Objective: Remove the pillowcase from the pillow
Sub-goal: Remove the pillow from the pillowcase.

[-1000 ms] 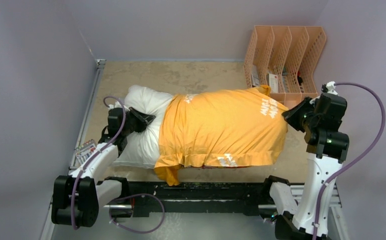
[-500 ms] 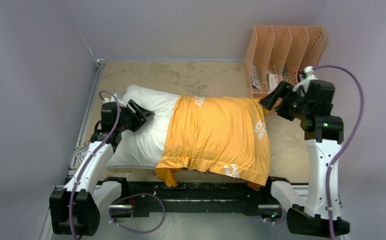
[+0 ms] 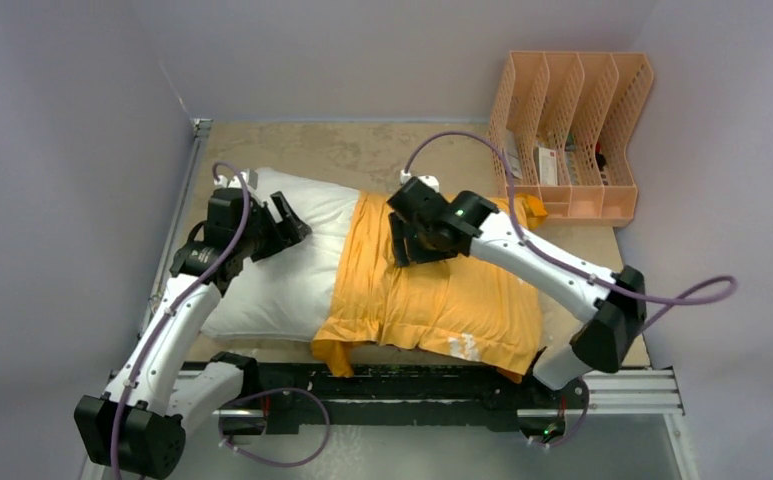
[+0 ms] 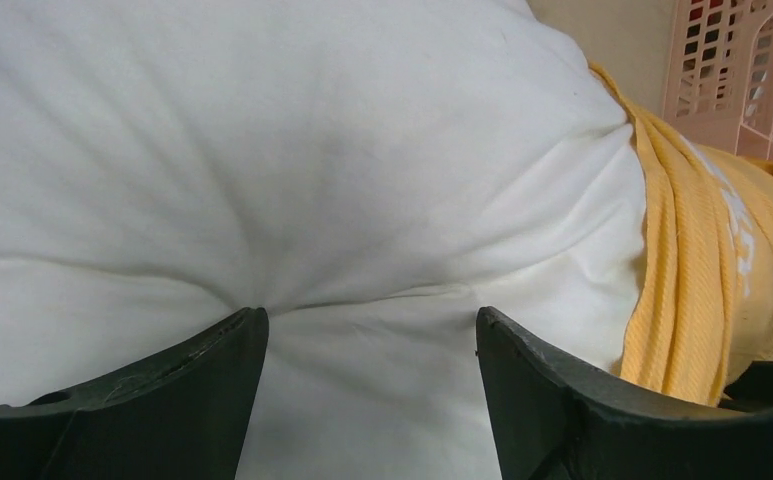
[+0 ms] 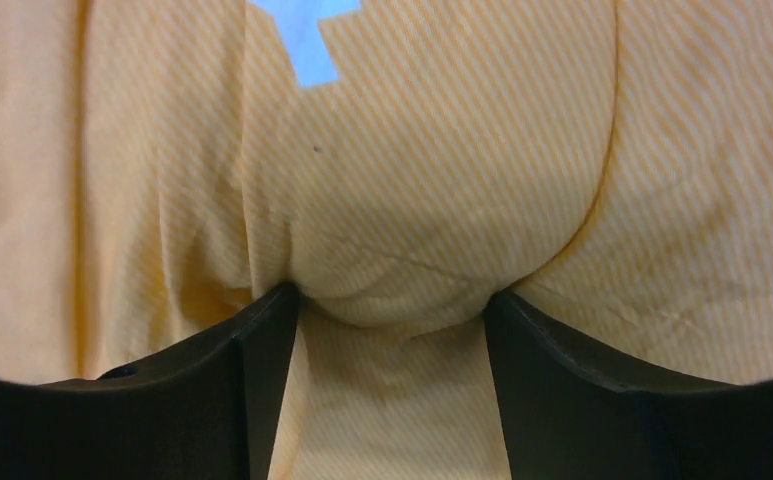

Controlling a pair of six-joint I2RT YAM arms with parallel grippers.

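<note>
Pillow (image 3: 282, 275) lies 9-to-3 o'clock, bare end at 9, pillowcase (image 3: 462, 295) covering the rest. Left gripper (image 4: 372, 320) and right gripper (image 5: 392, 300) press in, jaws spread.

The pillowcase (image 3: 452, 290) is orange-yellow, finely striped in its weave, with small white lettering toward the desk's (image 3: 362, 150) near edge. The pillow (image 3: 282, 280) is plain white. A peach lattice organiser (image 3: 630, 110) stands at the far right corner. The desk is mottled tan.
</note>
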